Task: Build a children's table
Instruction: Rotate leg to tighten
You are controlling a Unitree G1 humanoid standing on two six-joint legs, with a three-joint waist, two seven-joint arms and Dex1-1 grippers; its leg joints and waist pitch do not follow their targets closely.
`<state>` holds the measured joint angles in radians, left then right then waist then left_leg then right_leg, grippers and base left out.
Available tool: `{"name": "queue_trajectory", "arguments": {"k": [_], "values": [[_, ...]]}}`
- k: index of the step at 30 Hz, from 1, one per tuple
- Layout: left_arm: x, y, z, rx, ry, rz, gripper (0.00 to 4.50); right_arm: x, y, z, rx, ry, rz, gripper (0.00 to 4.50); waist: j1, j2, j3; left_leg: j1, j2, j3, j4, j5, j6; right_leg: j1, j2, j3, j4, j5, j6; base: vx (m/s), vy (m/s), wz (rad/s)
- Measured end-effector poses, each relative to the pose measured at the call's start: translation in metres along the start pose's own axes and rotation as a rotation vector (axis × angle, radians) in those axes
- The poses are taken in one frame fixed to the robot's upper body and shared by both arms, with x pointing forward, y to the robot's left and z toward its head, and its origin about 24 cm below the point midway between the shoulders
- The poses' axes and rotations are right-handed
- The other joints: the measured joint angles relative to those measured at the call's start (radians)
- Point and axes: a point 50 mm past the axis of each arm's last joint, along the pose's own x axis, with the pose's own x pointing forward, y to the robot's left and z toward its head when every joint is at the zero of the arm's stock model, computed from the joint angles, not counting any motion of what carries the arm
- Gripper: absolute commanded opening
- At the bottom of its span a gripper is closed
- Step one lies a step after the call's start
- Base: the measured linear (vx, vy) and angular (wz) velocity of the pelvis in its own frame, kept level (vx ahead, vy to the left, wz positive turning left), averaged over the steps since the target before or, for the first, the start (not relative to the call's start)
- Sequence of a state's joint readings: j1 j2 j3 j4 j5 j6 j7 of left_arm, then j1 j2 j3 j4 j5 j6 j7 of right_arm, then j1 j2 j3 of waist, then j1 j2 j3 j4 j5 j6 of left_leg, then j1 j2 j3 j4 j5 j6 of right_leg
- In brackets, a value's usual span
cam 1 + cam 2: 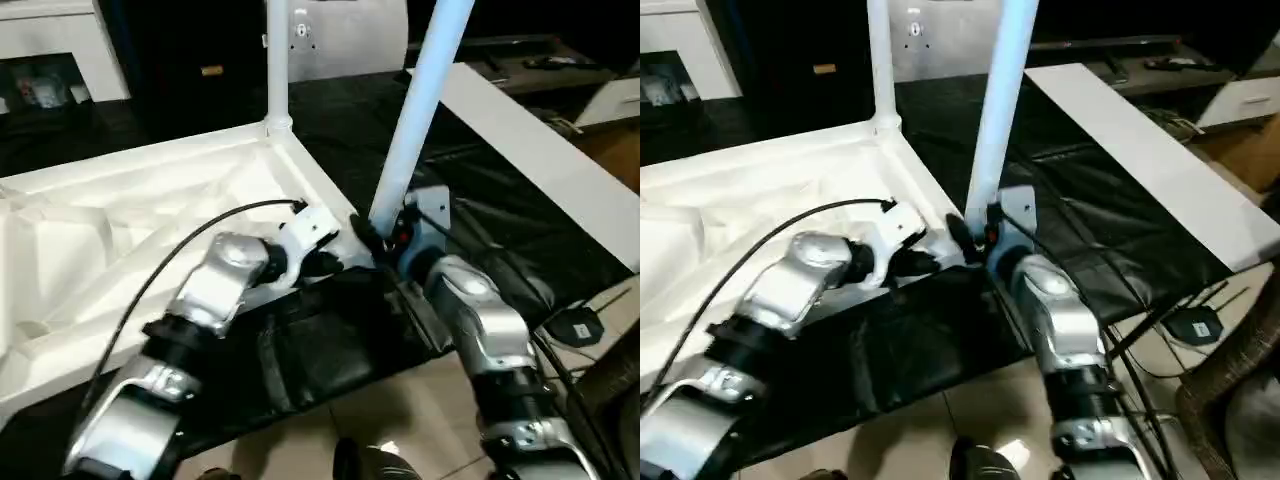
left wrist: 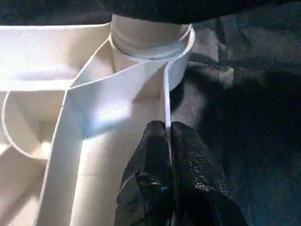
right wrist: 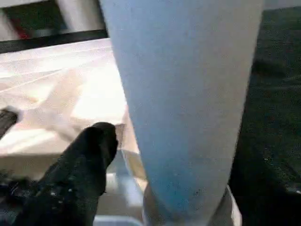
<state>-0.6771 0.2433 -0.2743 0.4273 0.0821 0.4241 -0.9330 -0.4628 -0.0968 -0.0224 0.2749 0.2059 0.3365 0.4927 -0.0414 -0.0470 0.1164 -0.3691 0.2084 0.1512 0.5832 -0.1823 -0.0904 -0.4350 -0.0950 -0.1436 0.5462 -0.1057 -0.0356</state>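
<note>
On a black cloth, our upturned tabletop (image 1: 150, 200) lies rigid, light. Our left gripper (image 2: 167, 141) pinches its thin rim; just beyond, a slick leg (image 1: 420, 110) stands socketed beside our spread right gripper (image 1: 385, 240); grasp it low.

Black sheet (image 1: 330, 360), table top (image 1: 120, 210) upside down

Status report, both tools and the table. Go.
Left tool shut, pinching the tabletop rim wall beside the near corner socket. Right tool at the near leg, which stands in that socket. Far leg upright. Nothing in the way.
</note>
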Motion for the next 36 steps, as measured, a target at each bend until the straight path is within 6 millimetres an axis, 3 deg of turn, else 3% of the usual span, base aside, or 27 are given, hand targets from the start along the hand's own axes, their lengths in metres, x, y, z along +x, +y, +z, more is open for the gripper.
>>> {"name": "queue_trajectory", "arguments": {"k": [5, 13, 17, 25, 36], "values": [[-0.015, 0.004, -0.007, 0.09, -0.003, -0.108, 0.0, -0.025, -0.013, 0.003, -0.117, 0.082, 0.229, 4.38, 0.037, 0.0, 0.0, 0.002, 0.002, 0.0, -0.012, 0.004, 0.006, -0.005, 0.005, -0.001, 0.004, 0.001, -0.006, 0.005, -0.01, 0.0], [-0.034, 0.002, -0.019, 0.185, 0.016, -0.339, 0.0, -0.043, -0.012, 0.003, -0.176, 0.196, 0.562, 4.38, 0.079, 0.0, 0.0, 0.003, 0.001, 0.0, -0.006, 0.004, 0.005, -0.004, 0.003, 0.006, 0.005, 0.0, -0.007, 0.0, 0.0, 0.0], [-0.037, -0.001, -0.022, 0.214, 0.03, -0.424, 0.0, -0.048, -0.01, 0.001, -0.184, 0.232, 0.689, 4.24, 0.087, -0.001, -0.001, 0.004, -0.001, 0.005, 0.002, 0.0, 0.0, -0.003, 0.003, 0.022, 0.013, -0.001, -0.004, 0.0, 0.0, 0.0], [-0.04, -0.004, -0.025, 0.289, 0.061, -0.561, 0.0, -0.054, -0.005, -0.003, -0.169, 0.322, 0.891, 3.43, 0.101, -0.002, -0.001, 0.002, 0.0, 0.007, 0.009, 0.001, 0.0, 0.0, 0.003, 0.025, 0.014, -0.003, -0.002, 0.0, 0.0, 0.0], [-0.041, -0.005, -0.024, 0.321, 0.072, -0.605, 0.0, -0.055, -0.002, -0.005, -0.146, 0.331, 0.96, 2.54, 0.103, -0.003, -0.002, 0.001, 0.001, 0.008, 0.01, 0.001, 0.0, 0.001, 0.002, 0.025, 0.015, -0.003, -0.002, 0.0, 0.0, 0.0]]}}
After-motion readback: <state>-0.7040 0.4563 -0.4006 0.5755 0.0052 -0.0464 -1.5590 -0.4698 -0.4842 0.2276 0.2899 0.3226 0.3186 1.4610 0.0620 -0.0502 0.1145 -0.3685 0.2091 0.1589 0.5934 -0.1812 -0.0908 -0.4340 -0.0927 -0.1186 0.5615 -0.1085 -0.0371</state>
